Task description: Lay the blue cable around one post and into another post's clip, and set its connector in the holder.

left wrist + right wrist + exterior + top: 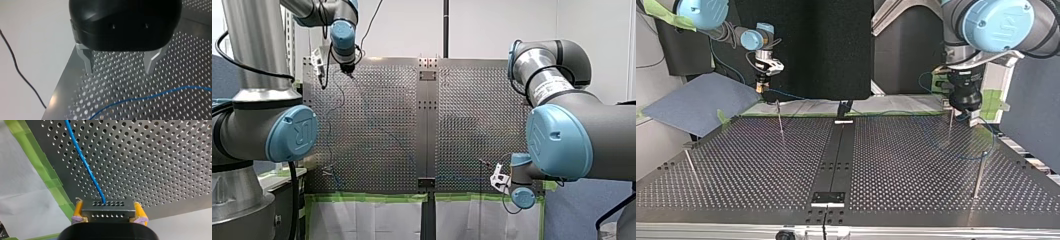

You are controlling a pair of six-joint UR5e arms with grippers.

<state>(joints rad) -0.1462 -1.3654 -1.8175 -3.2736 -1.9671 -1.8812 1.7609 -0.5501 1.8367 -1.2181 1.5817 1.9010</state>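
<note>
Right jaws pinch the connector by the table edge; left jaws gape.

Our left arm and right arm have silver tubes, dark grey joints and round light-blue caps embossed "UR". Black cables trail from them. Our left gripper is black with metal fingers; our right gripper carries yellow pads.

Blue cable: thin single strand, slack, lying in loose curves across the perforated plate.
Connector: black rectangular block with two rows of small holes. The cable enters its upper row. Clamped between the yellow pads of my right gripper, near the plate's edge.
</note>
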